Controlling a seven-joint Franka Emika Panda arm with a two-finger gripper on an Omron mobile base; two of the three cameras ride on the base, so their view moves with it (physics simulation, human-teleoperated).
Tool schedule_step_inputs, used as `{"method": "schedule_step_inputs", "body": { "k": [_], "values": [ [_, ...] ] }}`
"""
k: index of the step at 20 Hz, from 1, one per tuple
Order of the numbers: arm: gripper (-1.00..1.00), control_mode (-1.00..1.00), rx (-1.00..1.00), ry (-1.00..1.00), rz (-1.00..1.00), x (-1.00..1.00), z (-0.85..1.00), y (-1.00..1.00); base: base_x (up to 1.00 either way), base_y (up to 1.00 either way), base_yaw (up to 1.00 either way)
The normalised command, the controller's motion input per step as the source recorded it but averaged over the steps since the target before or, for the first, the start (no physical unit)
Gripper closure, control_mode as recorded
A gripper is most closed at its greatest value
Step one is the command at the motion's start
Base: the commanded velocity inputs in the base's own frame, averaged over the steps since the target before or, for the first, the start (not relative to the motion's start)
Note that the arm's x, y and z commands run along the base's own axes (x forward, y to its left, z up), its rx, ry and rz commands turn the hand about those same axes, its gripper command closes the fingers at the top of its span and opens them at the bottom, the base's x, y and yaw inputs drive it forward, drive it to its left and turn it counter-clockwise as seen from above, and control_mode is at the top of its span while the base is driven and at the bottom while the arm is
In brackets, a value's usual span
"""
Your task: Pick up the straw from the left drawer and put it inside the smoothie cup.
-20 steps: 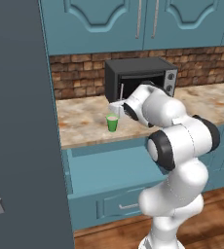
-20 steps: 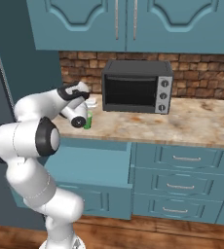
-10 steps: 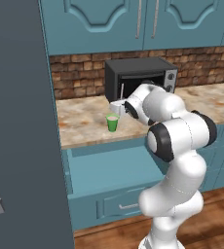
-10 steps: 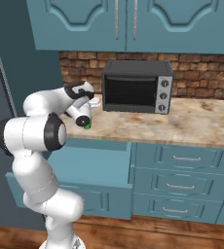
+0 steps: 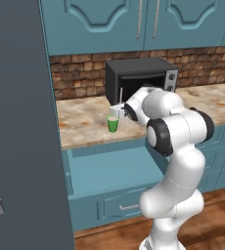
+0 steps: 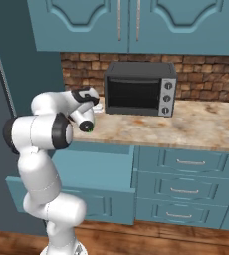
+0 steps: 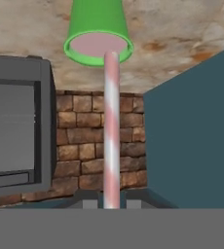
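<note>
Marble counter (image 5: 85, 124), unlabelled smoothie cup (image 7: 98, 31); end effector (image 7: 111, 200) clamped on straw (image 7: 111, 131).

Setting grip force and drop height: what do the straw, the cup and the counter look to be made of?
Straw: pink-and-white striped, matte, rigid-looking; likely paper or plastic, can't tell which.
Cup: uniform bright green, smooth, slightly glossy; probably plastic, with flat pale pink filling at the rim.
Counter: mottled beige-brown speckle, polished look; seems stone such as granite, or a laminate imitation.
</note>
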Motion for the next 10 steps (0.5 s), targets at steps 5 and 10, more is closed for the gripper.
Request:
{"method": "schedule_step_inputs", "body": {
  "k": [5, 10],
  "values": [
    [1.00, -1.00, 0.00, 0.01, 0.00, 0.03, -0.03, 0.11, 0.00, 0.00, 0.00],
    [1.00, -1.00, 0.00, 0.01, 0.00, 0.13, -0.03, 0.13, 0.00, 0.00, 0.00]
  ]
}}
